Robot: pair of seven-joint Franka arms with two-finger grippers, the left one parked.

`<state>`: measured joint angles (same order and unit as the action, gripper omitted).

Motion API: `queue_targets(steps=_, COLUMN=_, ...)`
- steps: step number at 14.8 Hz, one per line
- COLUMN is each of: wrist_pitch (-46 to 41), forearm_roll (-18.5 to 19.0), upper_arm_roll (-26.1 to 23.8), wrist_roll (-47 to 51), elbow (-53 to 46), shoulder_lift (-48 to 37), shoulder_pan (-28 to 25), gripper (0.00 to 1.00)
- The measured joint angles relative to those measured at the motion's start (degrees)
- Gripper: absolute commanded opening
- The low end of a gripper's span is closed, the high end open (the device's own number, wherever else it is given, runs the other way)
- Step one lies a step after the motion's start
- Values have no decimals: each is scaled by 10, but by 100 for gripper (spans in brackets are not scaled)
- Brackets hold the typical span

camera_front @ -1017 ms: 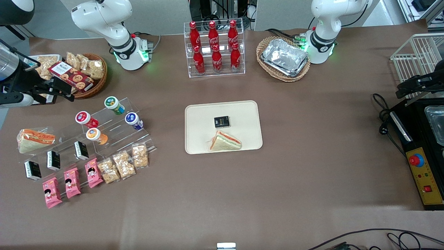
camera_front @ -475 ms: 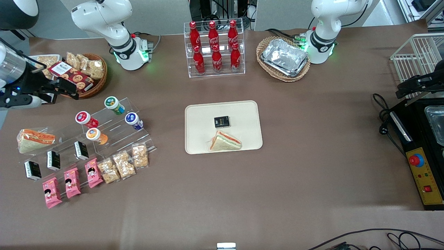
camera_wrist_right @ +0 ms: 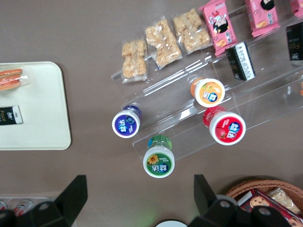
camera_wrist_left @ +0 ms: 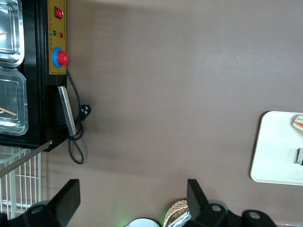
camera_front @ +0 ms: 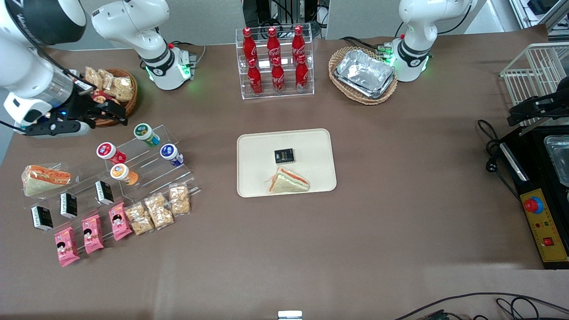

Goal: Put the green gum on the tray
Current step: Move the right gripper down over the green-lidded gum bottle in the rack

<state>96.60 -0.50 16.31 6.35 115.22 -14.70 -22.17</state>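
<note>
Since the earlier frame, right arm has swung in from upper-left edge toward the acrylic stand; pincer hovers above it, fingers spread, grasping nothing. Green gum sits untouched on the stand's top step, upper left of frame, well apart from the tray at centre. Nothing of the task done: approach, grasp, carry, release all remain. Count: four canisters, one green; one tray, holding one sandwich and one black packet.

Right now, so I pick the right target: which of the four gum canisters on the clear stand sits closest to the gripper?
The green gum, on the stand's top step, farthest from the front camera. The gripper, fingers open, hovers high above and to one side of it; the red, blue and orange canisters sit farther off.
</note>
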Motion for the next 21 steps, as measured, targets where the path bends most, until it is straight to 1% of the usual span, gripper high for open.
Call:
queue_targets(steps=8, wrist_pitch=141, forearm_roll=7, upper_arm_roll=0, wrist_roll=0, elbow=167, shoulder_lift=-44, shoulder_pan=0, gripper=100)
queue_targets(steps=12, wrist_pitch=176, forearm_roll=8, upper_arm_roll=0, wrist_roll=0, elbow=212, shoulder_lift=-39, shoulder_pan=0, gripper=100)
queue_targets(steps=16, wrist_pitch=188, forearm_roll=26, upper_arm_roll=0, wrist_roll=0, elbow=234, shoulder_lift=-38, shoulder_pan=0, gripper=100)
queue_targets(steps=21, wrist_pitch=231, forearm_roll=28, upper_arm_roll=0, wrist_roll=0, elbow=270, shoulder_lift=-38, shoulder_pan=0, gripper=100)
